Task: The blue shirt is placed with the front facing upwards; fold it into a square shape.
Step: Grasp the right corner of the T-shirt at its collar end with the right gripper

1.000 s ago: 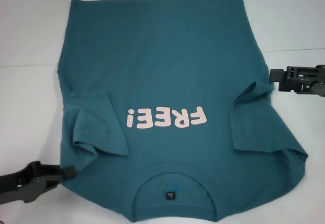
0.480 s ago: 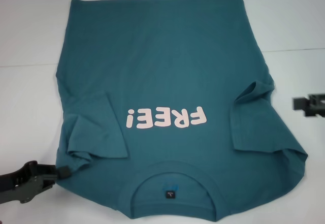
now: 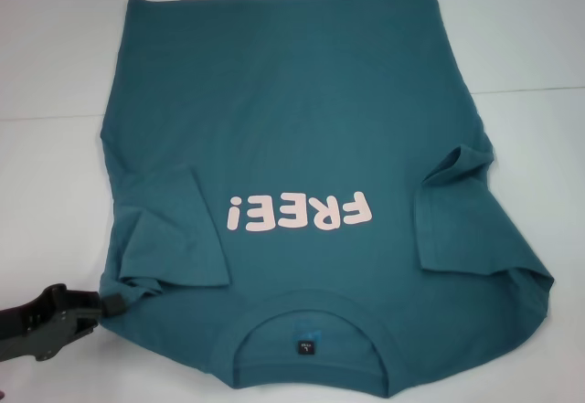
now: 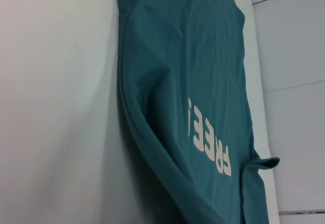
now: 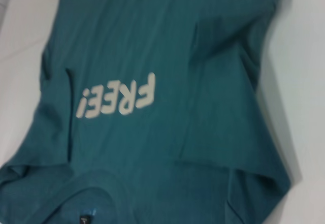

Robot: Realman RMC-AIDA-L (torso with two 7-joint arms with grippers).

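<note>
The blue shirt (image 3: 292, 129) lies flat on the white table, front up, with the pink "FREE!" print (image 3: 302, 212) and the collar with its black label (image 3: 303, 349) towards me. Both short sleeves are folded inward over the front. My left gripper (image 3: 111, 303) is at the shirt's near left shoulder edge, shut on the cloth there. The left wrist view shows the shirt's edge (image 4: 152, 148) raised in a fold beside the print. The right wrist view looks down on the shirt (image 5: 167, 41) from above. My right gripper is out of view.
The white table (image 3: 55, 174) extends on both sides of the shirt. A seam line in the table (image 3: 539, 90) runs across at the right.
My right gripper has withdrawn to the right and left the head view. My left gripper has moved only slightly left, dragging the shirt's near left edge and sleeve fold with it.
</note>
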